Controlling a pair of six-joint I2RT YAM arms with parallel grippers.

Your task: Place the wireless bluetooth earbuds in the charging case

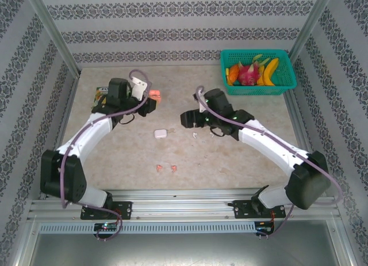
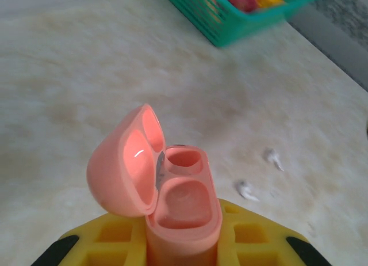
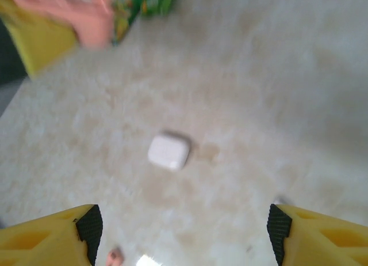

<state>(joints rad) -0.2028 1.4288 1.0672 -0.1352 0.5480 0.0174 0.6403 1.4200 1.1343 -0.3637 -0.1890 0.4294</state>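
Left wrist: open pink case [image 2: 172,197], wells empty; top: pink earbuds [image 1: 172,169] loose.

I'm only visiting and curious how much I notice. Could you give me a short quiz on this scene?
1. True or false: the pink charging case held by the left gripper has its lid open.
2. What colour is the closed case lying on the table? A) white B) green C) black
3. How many pink earbuds sit inside the held case?
Key: 1 true; 2 A; 3 none.
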